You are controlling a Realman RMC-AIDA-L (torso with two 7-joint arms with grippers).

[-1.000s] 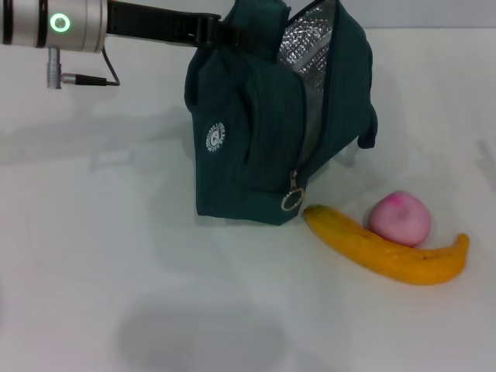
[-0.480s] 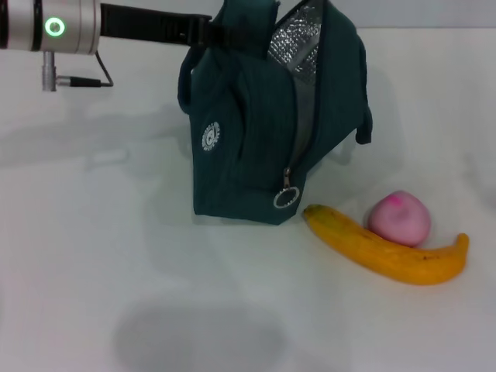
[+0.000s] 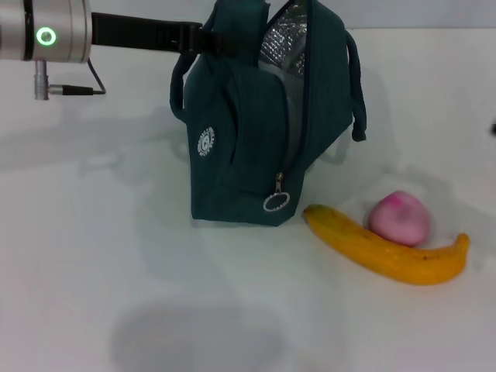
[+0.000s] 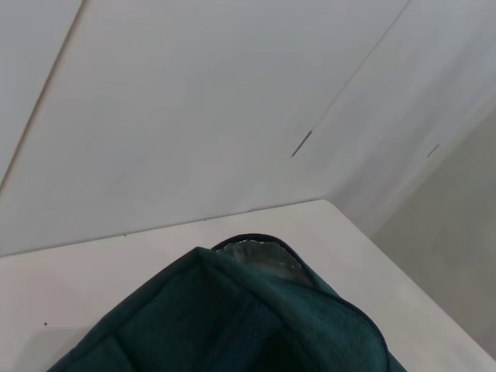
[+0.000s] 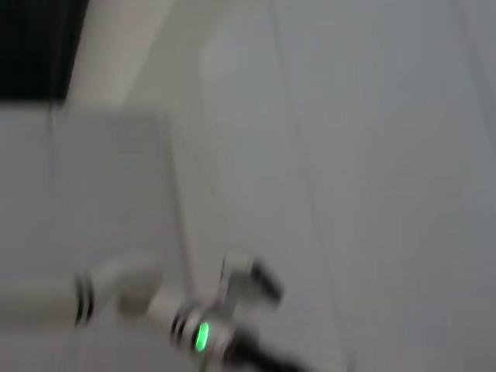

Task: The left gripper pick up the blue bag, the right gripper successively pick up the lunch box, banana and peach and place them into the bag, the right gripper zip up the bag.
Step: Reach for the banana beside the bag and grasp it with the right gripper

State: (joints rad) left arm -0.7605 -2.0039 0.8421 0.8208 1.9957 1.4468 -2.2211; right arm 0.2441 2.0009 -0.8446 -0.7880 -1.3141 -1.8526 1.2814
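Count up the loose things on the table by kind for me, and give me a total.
Bag: 1, held at its top by the left gripper
Banana: 1
Peach: 1
Lunch box: 0 in view
Total: 3

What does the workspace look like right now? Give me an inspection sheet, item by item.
Surface: plain white tabletop, smooth, shadows only.
Job's things: dark teal fabric bag standing upright, unzipped, silver foil lining showing; yellow banana lying beside it; pink peach touching the banana's far side; lunch box not seen.
Clutter: nothing seen.
Grippers: left end effector at the bag's top by the handle, grip hidden by fabric; right end effector not in view.
Cables: thin dark cable looping from the left arm's silver wrist.
Surroundings: white wall panels behind the table.
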